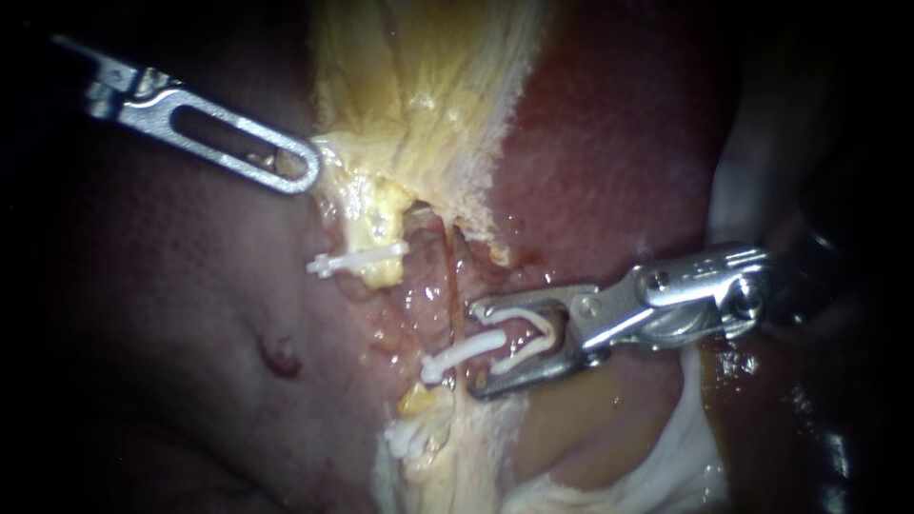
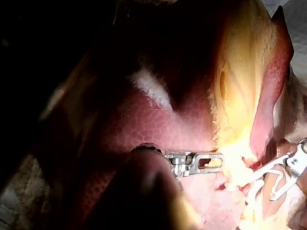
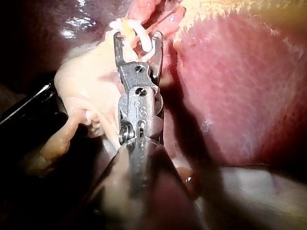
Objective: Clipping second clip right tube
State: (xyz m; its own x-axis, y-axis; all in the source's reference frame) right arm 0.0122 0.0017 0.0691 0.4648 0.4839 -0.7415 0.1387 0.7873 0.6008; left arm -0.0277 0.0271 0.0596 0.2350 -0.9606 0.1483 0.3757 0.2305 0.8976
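Steel left instrument, endoscope view: shaft enters from the upper left; windowed jaws pressed together on the edge of the yellow tissue; a scrap of that tissue shows through the window.
Right instrument, endoscope view: jaws stand wide apart; they carry the white loaded clip, its legs lying against them (one leg per jaw).
Right tube, endoscope view: thin and reddish-orange; runs down from the yellow tissue to the pale tissue below; passes just beyond the right instrument's jaw tips, outside the loaded clip.
Placed clip, endoscope view: white and closed; lies across the right tube; one end reaches in between the spread jaws.
Other clips, endoscope view: left-side clip against the yellow tissue; lowest clip well below it.
Left wrist view: left instrument's jaws flat together, yellow tissue in the window; right instrument ahead of them, its loaded clip gaping.
Right wrist view: right instrument's jaws apart; white clip material curves between the tips, at pale tissue; liver beside the shaft.
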